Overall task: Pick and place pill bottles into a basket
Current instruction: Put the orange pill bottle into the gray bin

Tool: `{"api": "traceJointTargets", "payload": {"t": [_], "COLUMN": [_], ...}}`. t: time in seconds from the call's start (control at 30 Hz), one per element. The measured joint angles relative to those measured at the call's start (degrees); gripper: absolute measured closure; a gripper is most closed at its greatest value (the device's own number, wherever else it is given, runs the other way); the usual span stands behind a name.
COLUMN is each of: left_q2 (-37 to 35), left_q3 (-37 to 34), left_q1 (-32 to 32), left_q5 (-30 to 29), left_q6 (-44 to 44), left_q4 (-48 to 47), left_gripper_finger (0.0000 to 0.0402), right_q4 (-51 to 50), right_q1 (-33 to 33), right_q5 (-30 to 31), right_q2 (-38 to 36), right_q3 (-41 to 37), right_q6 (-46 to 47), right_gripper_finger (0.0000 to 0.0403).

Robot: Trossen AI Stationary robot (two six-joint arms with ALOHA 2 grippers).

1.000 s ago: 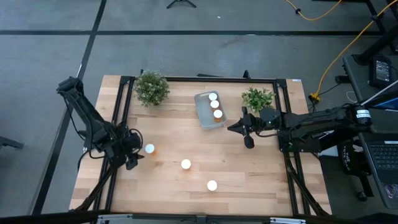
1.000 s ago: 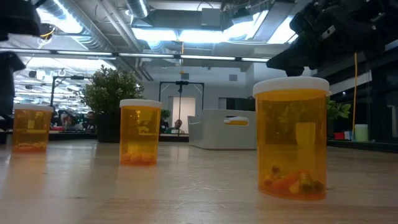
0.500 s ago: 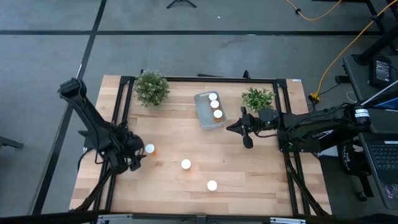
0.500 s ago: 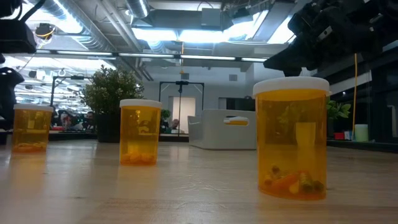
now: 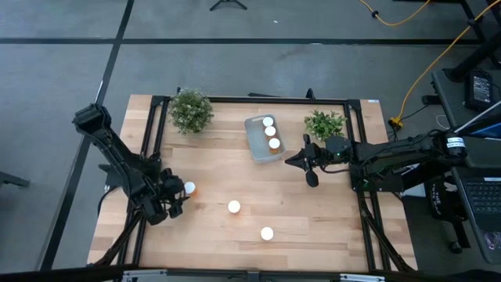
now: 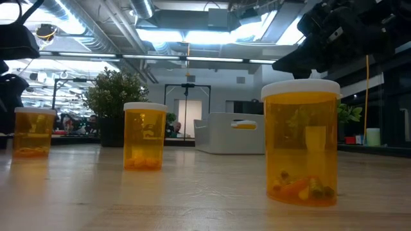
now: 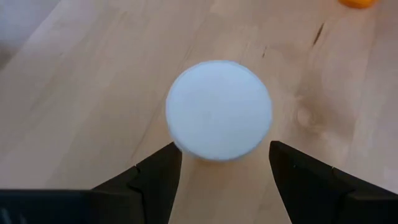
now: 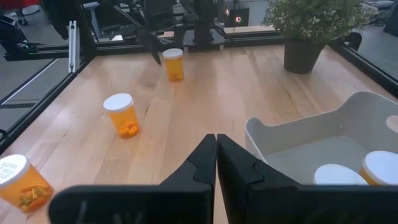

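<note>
Three orange pill bottles with white caps stand on the table: a left one [image 5: 189, 188], a middle one [image 5: 233, 207] and a near one [image 5: 267, 233]. Three more stand in the pale tray, the basket [image 5: 257, 149], by the far edge. My left gripper [image 5: 177, 199] is open just beside the left bottle. In the left wrist view its fingers [image 7: 155, 180] stand on either side of the white cap [image 7: 219, 109], on its near side, apart from it. My right gripper [image 5: 301, 160] is shut and empty, hovering right of the basket [image 8: 298, 134].
Two green potted plants stand at the far edge, one left of the basket [image 5: 190, 110] and one right of it [image 5: 324, 123]. The black frame rails run along the table's sides. Bare wood lies between the loose bottles and the basket.
My left gripper has moved down a little toward the table top beside the left bottle, staying open. The bottles and my right arm have kept still.
</note>
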Motion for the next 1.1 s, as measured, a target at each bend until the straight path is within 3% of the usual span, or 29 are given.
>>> {"api": "traceJointTargets", "payload": {"t": [0.57, 1.1], "left_q2": [1.0, 1.0], "left_q3": [0.0, 0.1], "left_q1": [2.4, 2.4], "left_q5": [-4.2, -4.0], "left_q6": [3.3, 2.7], "left_q4": [3.1, 3.2], "left_gripper_finger": [0.0164, 0.0172], "right_q4": [0.0, 0.0], "right_q1": [0.0, 0.0], "right_q5": [0.0, 0.0], "right_q2": [0.0, 0.0], "right_q3": [0.0, 0.0], "right_q6": [0.0, 0.0], "right_gripper_finger": [0.0385, 0.0385]}}
